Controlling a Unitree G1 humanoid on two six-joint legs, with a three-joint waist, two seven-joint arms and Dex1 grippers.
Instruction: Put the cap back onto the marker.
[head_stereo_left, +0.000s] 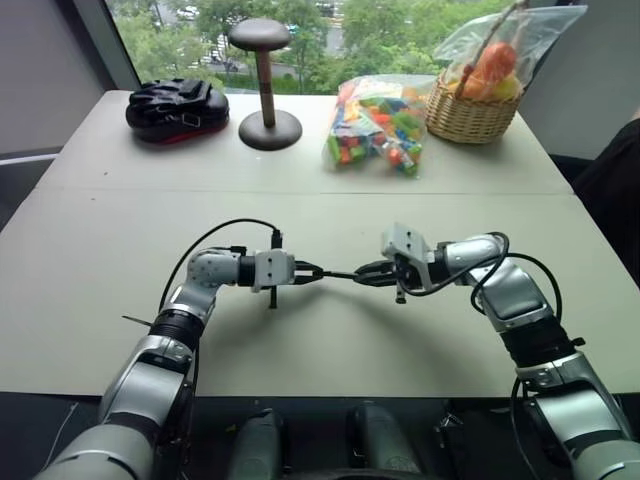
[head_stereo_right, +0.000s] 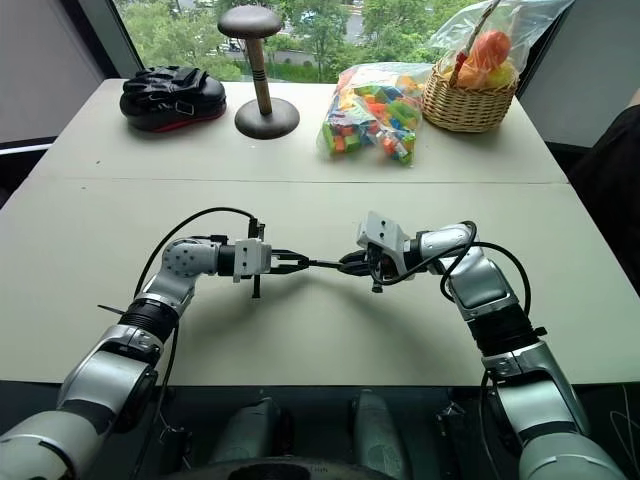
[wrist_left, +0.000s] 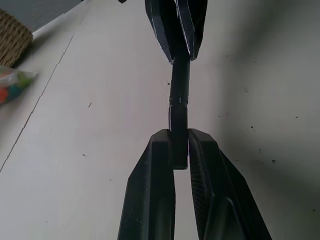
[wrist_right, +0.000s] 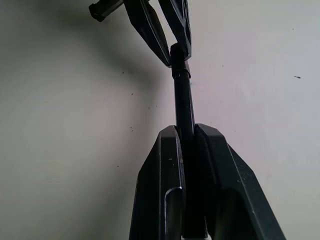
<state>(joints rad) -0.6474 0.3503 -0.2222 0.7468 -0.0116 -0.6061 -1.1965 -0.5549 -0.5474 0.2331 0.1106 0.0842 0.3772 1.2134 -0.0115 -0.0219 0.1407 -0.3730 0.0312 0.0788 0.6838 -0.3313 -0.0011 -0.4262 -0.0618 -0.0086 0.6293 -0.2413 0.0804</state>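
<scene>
Above the middle of the pale table (head_stereo_left: 100, 250) my two grippers face each other, tip to tip. My left gripper (head_stereo_left: 318, 273) is shut on the short black cap (wrist_left: 178, 135). My right gripper (head_stereo_left: 362, 277) is shut on the thin black marker (wrist_right: 183, 102). The marker (head_stereo_left: 342, 275) spans the small gap between them, roughly level. In the left wrist view the cap sits in line with the marker (wrist_left: 180, 77), end to end, with a thin seam where they meet. The marker's tip is hidden inside the cap.
Along the far edge of the table lie a black padded glove (head_stereo_left: 170, 108), a wooden stand (head_stereo_left: 266, 85), a bag of colourful blocks (head_stereo_left: 380, 125) and a wicker basket (head_stereo_left: 468, 118) of fruit. A person's dark sleeve (head_stereo_left: 615, 190) is at the right edge.
</scene>
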